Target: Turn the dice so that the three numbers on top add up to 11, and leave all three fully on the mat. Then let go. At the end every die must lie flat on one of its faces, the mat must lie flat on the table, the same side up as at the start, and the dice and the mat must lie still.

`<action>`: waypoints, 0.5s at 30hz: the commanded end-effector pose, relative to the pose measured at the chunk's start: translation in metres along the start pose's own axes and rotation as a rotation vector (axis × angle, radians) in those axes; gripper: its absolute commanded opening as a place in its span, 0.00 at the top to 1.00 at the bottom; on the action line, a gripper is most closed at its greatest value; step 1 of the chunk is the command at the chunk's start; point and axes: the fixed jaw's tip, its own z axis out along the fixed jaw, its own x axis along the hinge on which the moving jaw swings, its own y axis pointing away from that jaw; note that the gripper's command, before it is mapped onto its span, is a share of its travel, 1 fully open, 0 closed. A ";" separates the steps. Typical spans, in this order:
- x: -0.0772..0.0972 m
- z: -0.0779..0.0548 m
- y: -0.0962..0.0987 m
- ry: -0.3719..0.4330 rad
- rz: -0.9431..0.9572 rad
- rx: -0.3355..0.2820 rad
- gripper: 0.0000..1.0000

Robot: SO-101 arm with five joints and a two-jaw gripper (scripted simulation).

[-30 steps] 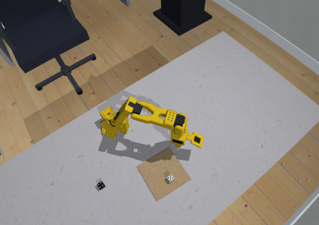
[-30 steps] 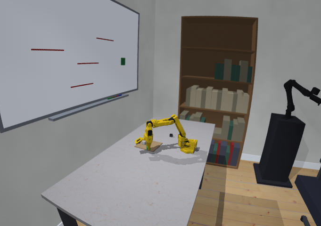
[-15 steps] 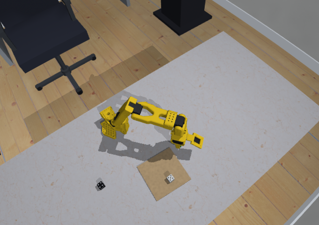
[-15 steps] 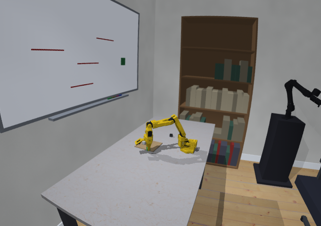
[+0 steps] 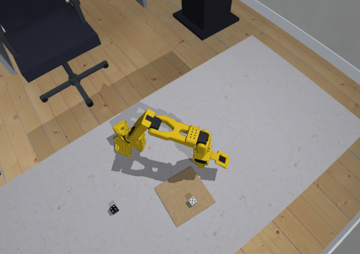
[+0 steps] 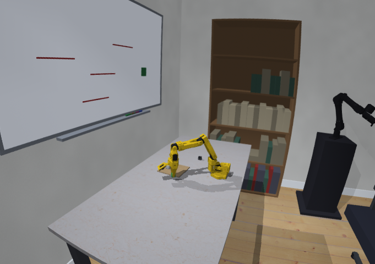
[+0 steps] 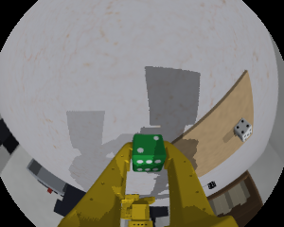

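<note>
1. Black die (image 5: 113,209) (image 6: 200,158) (image 7: 211,184): leftmost in the top view; on the bench (image 5: 276,105) (image 6: 131,218) (image 7: 85,57), off the mat and well apart from the end effector; its pips are too small to read surely.
2. Mat (image 5: 177,200) (image 6: 181,169) (image 7: 227,137): tan, on the bench; partly shaded, its near corner beside the end effector in the top view; its outline is partly covered in the wrist view.
3. White die (image 5: 192,201) (image 6: 168,167) (image 7: 242,130): on the mat, apart from the end effector; partly obscured in the exterior view.
4. End effector (image 5: 201,166) (image 6: 173,176) (image 7: 149,153): clamped on the green die (image 6: 172,175) (image 7: 148,144), which lies between its fingers, outside the mat; two faces show, bearing two and six pips; the die is mostly hidden from above; contact with the bench cannot be told.
</note>
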 end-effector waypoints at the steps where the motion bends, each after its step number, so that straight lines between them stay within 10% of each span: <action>1: -0.004 -0.004 0.002 -0.032 0.000 -0.002 1.00; 15: -0.004 0.002 0.002 -0.032 0.000 -0.002 1.00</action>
